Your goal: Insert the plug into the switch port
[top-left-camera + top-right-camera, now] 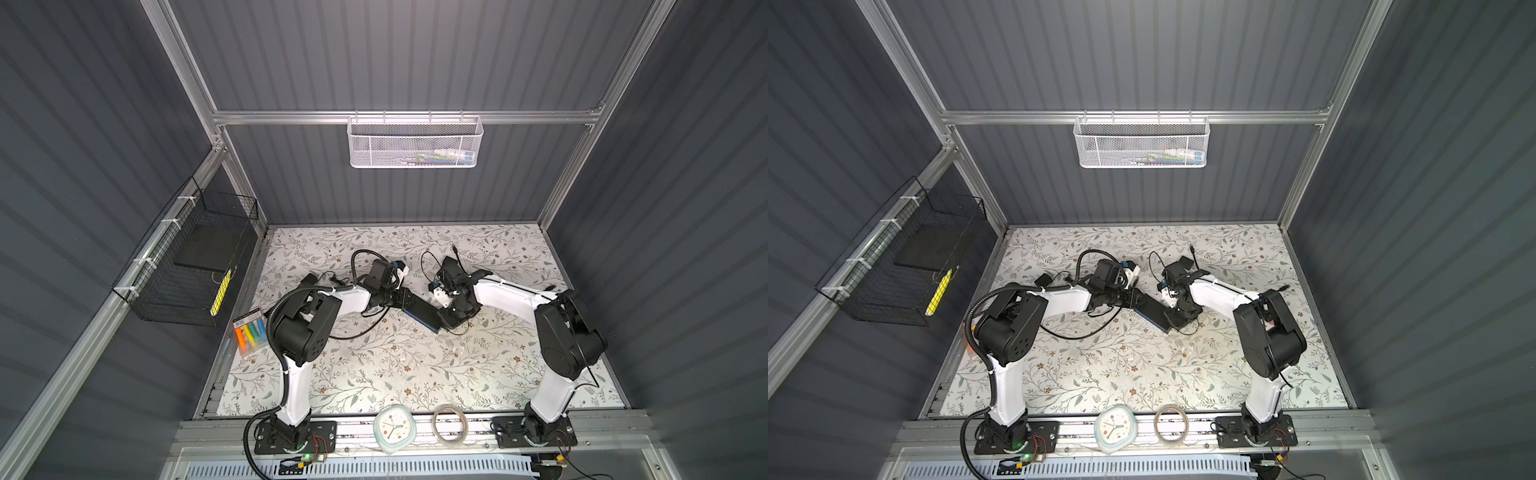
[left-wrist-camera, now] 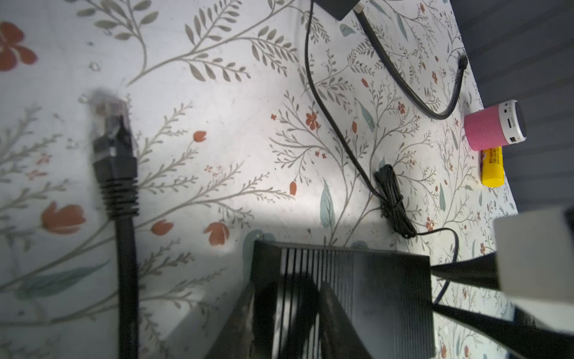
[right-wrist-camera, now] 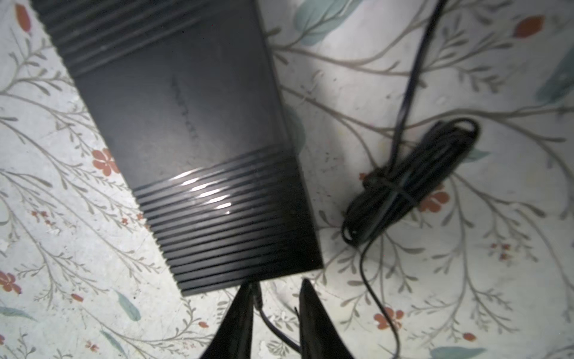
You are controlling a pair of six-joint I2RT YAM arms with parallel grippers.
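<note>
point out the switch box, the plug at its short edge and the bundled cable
switch box (image 3: 192, 118): right wrist view, on its smooth top face between the ribbed bands
plug (image 3: 257, 295): right wrist view, on its dark barrel at the box's short edge
bundled cable (image 3: 413, 180): right wrist view, on the coil's middle

The black box (image 3: 192, 124) looks like ribbed, faintly glossy plastic on a matt floral cover (image 3: 466, 279).
</note>
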